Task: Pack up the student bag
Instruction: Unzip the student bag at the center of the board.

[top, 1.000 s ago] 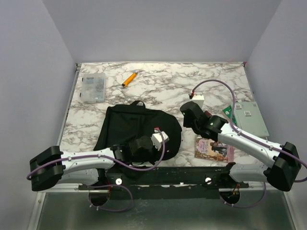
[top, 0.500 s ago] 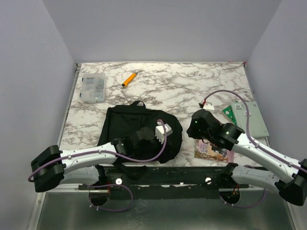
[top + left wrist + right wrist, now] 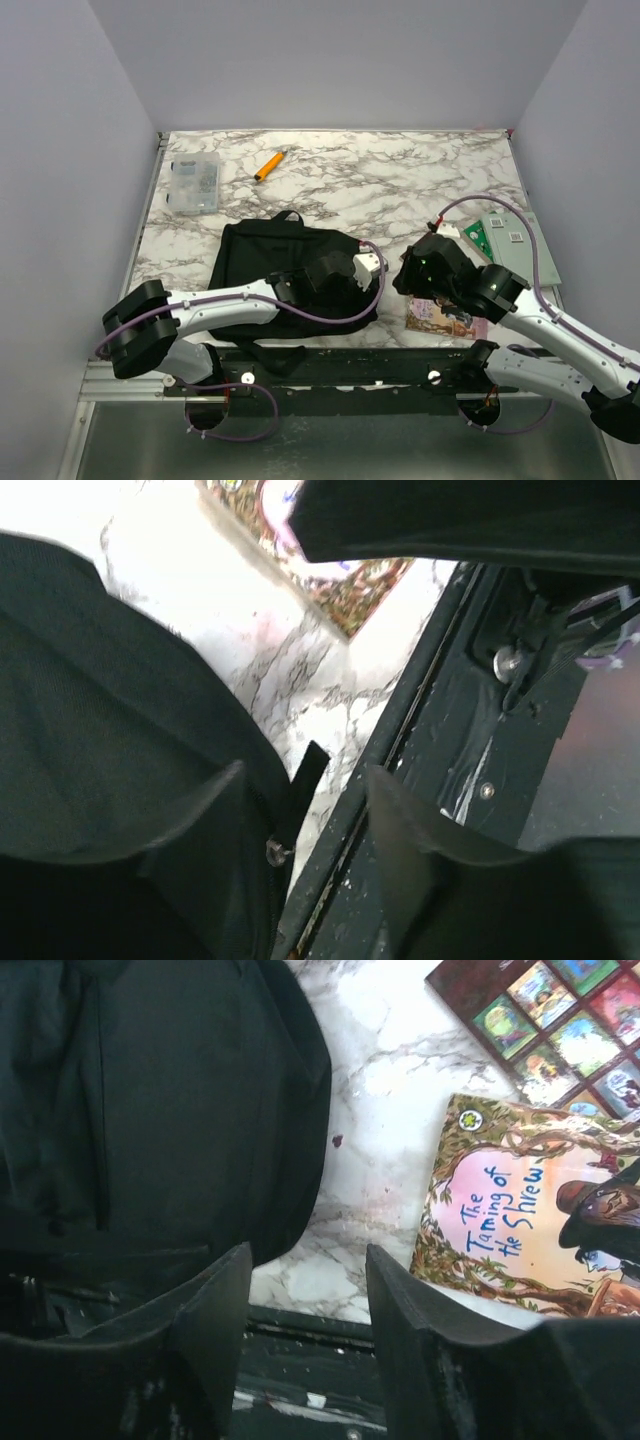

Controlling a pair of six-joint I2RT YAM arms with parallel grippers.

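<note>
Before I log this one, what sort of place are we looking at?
Probably a lab recording booth rather than a classroom: a marble-patterned table walled in by plain grey panels, with school props laid out, a black student bag and a storybook.

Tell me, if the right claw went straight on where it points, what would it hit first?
Probably the marble table near its front edge, between the student bag and the book. The open jaws of the right gripper frame that gap, though depth is unclear.
</note>
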